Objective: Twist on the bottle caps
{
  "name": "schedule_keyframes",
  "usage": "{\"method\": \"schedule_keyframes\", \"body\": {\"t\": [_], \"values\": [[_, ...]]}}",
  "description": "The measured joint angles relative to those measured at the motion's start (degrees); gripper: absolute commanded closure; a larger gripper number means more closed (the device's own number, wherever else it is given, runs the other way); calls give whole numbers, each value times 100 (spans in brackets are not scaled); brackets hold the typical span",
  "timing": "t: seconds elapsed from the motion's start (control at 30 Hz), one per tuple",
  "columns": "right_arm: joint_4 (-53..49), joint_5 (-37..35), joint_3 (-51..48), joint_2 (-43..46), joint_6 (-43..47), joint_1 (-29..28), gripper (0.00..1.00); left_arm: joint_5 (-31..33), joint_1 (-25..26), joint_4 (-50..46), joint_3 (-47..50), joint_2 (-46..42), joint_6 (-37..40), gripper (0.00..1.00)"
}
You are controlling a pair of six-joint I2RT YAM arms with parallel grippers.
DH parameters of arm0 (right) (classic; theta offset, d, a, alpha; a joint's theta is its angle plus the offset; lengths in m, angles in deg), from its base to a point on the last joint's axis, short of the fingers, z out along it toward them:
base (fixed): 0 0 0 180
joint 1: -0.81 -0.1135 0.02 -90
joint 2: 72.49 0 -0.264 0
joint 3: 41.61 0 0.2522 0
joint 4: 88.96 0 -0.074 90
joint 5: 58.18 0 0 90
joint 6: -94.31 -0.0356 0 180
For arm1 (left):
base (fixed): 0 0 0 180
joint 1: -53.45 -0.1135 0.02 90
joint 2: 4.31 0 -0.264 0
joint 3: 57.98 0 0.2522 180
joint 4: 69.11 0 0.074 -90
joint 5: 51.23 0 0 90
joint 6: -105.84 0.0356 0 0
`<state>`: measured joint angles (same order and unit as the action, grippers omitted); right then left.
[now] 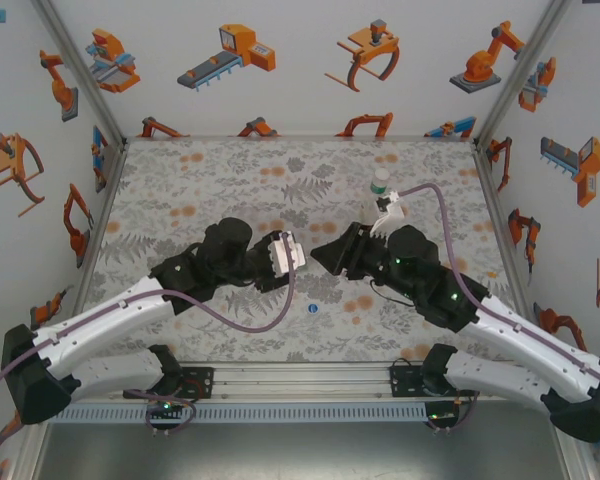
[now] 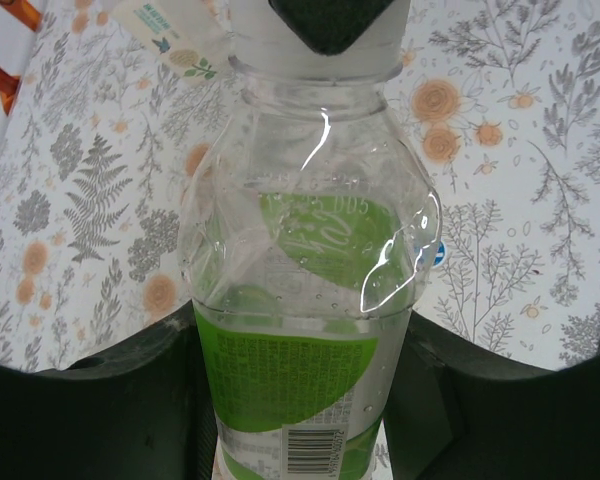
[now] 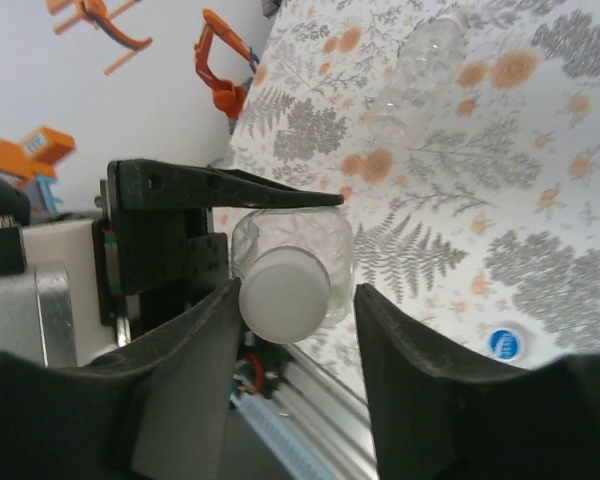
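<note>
One clear bottle (image 2: 300, 200), green label w/ barcode, print unreadable, clamped in L gripper (image 2: 300, 335). White cap (image 3: 283, 295) on it; R gripper (image 3: 298, 300) jaws slightly apart round it. Blue cap (image 1: 312, 309) at bottle's 6 o'clock.

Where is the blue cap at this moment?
In the top view the blue cap lies loose on the mat, near its front edge and about mid-width, just in front of the green-label bottle.

A fern-and-flower mat (image 1: 200, 180) covers the table. A blue cap (image 3: 507, 342) lies on it near the right fingers (image 3: 420, 390), toward the arm bases. A bottle (image 1: 380, 184) stands beyond them.
</note>
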<state>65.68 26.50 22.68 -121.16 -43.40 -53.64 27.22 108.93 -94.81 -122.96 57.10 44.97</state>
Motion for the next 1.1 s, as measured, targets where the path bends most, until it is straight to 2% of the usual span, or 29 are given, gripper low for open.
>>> {"method": "schedule_keyframes", "body": {"t": [0.13, 0.27, 0.53, 0.63, 0.8, 1.1], "values": [[-107, 339, 28, 146, 1172, 0, 38, -232, 0, -11, 20, -96, -39, 100], [-190, 898, 114, 319, 2452, 0, 37, -522, 0, -94, 44, -284, -59, 100], [-914, 2546, 490, 426, 5287, 0, 38, -964, 0, -459, 50, -608, -74, 100], [-1200, 2787, 708, 293, 6026, 0, 37, -1182, 0, -673, 50, -671, -72, 100], [-1351, 3064, 968, -28, 6828, 0, 40, -1423, 0, -984, 50, -704, -76, 100], [-1325, 3821, 1025, -409, 7309, 0, 53, -1513, 0, -1211, 50, -872, -74, 100]]}}
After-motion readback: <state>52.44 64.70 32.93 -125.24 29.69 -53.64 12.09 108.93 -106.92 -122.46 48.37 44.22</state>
